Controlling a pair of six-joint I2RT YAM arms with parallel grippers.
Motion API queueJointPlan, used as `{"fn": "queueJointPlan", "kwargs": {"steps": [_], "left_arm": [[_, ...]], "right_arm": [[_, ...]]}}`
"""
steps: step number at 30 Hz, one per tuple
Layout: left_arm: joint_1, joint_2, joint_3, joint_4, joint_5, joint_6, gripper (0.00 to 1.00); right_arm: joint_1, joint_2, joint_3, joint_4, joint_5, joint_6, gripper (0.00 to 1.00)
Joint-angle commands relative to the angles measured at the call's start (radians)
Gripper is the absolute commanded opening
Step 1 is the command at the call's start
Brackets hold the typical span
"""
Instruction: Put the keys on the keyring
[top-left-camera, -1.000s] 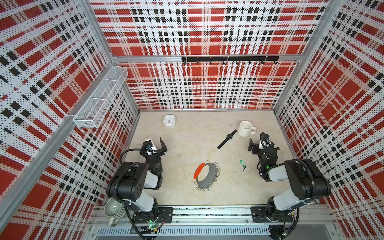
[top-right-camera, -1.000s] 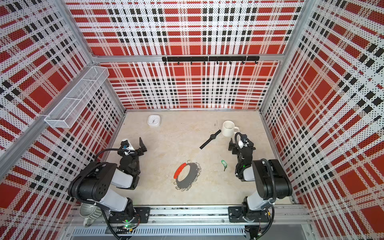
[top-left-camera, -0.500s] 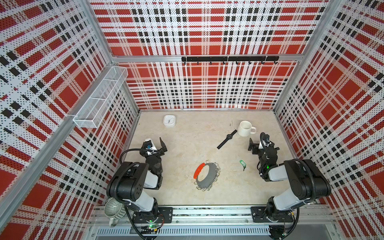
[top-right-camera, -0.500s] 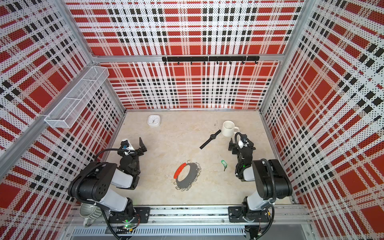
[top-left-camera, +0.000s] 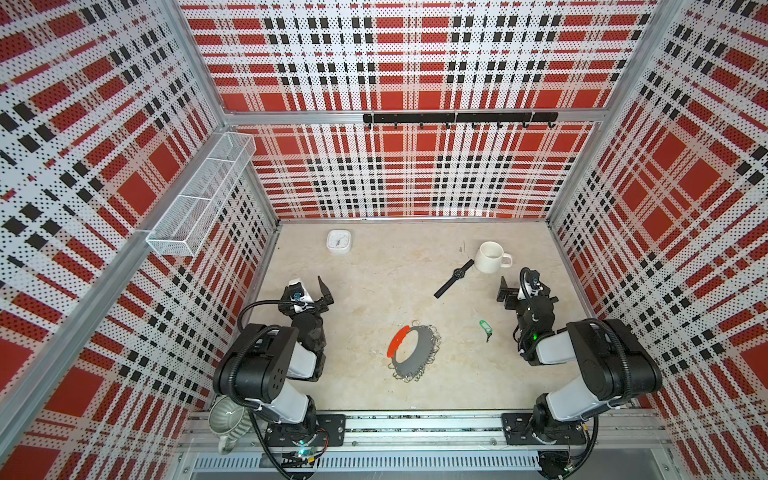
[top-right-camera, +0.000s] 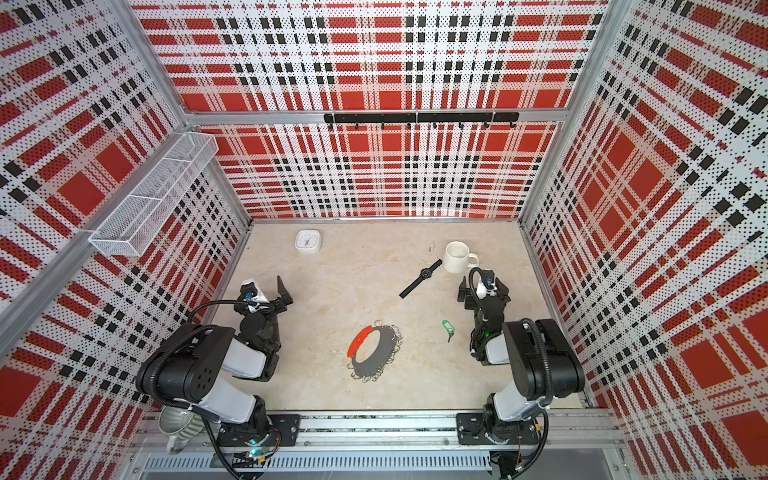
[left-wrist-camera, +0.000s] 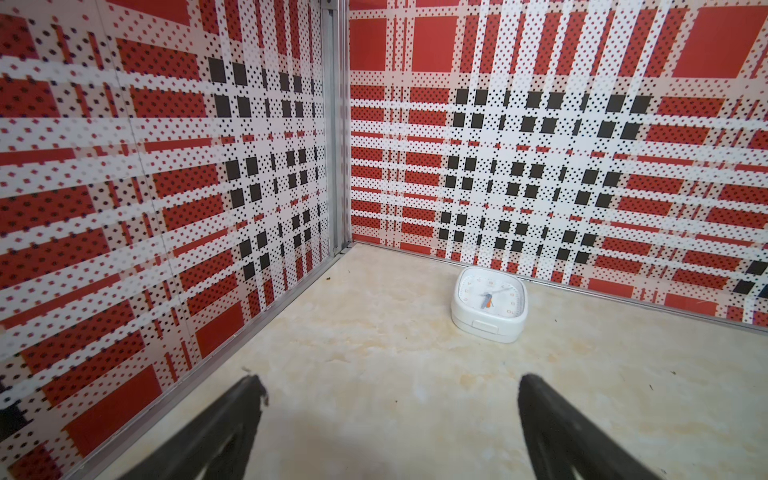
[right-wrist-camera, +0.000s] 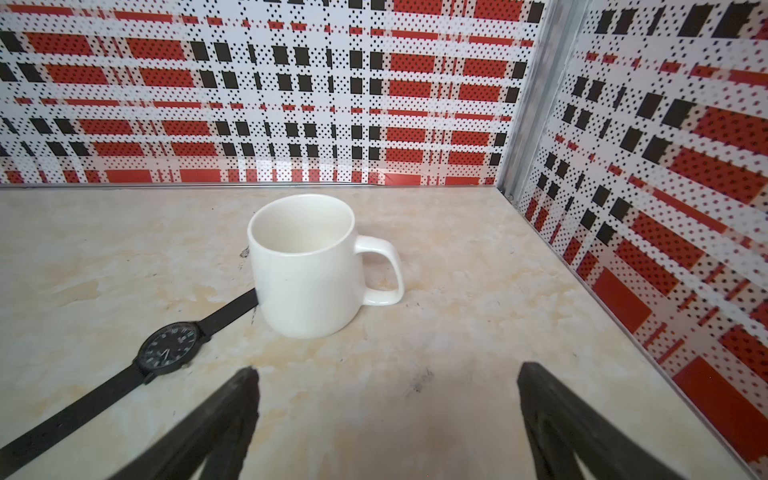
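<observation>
Nothing has moved: my left claw (left-wrist-camera: 390, 382) and right claw (right-wrist-camera: 386, 372) both stand apart, empty. I see the keys (top-left-camera: 485, 328) lying near the keyring (top-left-camera: 411, 368), on its right-arm side, unthreaded; everything remains to do.

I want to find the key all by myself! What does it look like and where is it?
Look at the beige table, to the right of the big grey keyring with its red piece. The keys lie there alone: one tiny dark key on a green tag, the only green thing, much smaller than the black wristwatch.
</observation>
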Motion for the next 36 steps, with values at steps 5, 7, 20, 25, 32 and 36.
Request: {"fn": "queueJointPlan", "kwargs": {"steps": [5,7,20,25,32,36], "left_arm": [[-0.296,-0.195,0.003,0.1,-0.388,0.295,0.98],[-0.384,-0.286,0.073,-0.047,-0.442,0.307,0.98],[-0.37,-0.574,0.377,-1.123,-0.066,-0.348,0.98],[-0.33,-0.618,0.352,-1.115,0.123,-0.417,0.98],[-0.728,-0.43,0.335,-1.008,-0.014,-0.22,0.95],[-0.804,-0.289,0.363,-0.98,0.065,-0.128,0.86]], "right_arm": [[0.152,-0.299,0.022,-0.175,0.236,-0.075,1.0],[0.163,-0.38,0.123,-0.443,0.27,0.031,1.0],[0.118,-0.395,0.412,-1.135,0.123,0.462,1.0],[0.176,-0.417,0.283,-1.007,0.03,0.519,0.99],[0.213,-0.231,0.309,-0.938,-0.188,0.615,1.0],[0.221,-0.131,0.285,-0.755,-0.443,0.63,1.0]]}}
